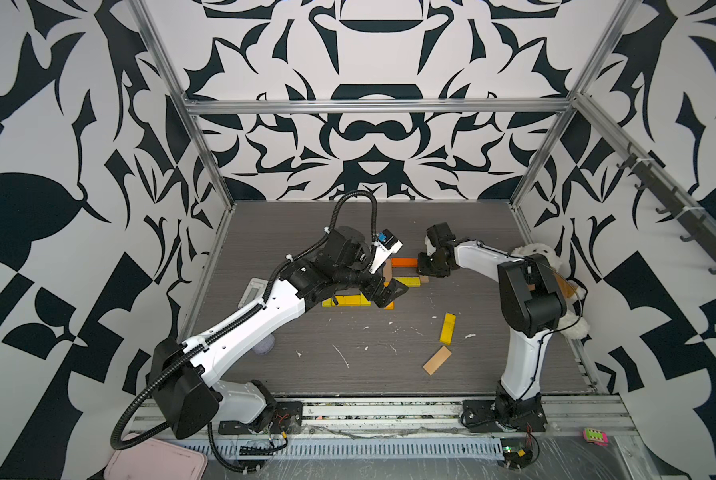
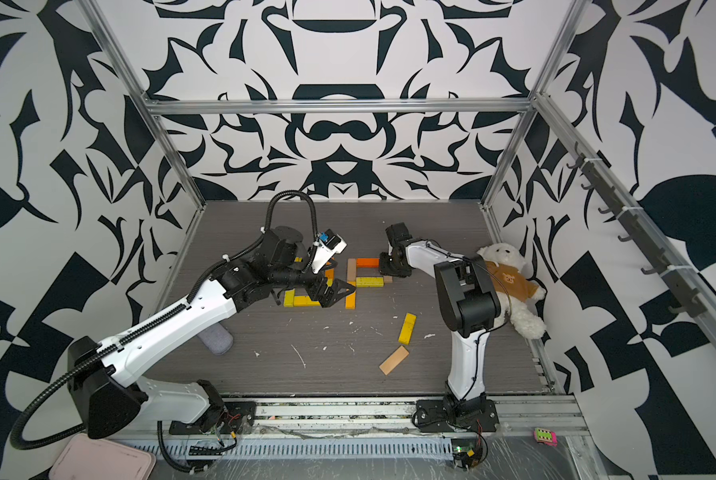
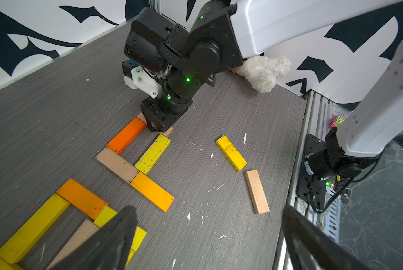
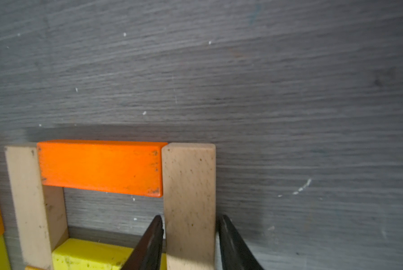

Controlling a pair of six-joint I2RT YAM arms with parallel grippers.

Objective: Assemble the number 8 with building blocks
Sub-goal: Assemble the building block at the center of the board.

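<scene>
Right end effector (image 4: 191, 219) pitched down, jaws slightly parted, straddling pale tan wooden plank (image 4: 188, 187) flat on grey desk (image 4: 289, 93), touching orange plank (image 4: 100, 167). Left end effector (image 3: 207, 210) spread wide, hovering above yellow planks (image 3: 32, 229).

Right gripper (image 1: 424, 270) sits low at the end of the orange block (image 1: 404, 262). Left gripper (image 1: 389, 294) hangs over the yellow blocks (image 1: 348, 300). A yellow plank (image 1: 447, 328) and a tan plank (image 1: 437, 360) lie loose, well apart from them.
</scene>
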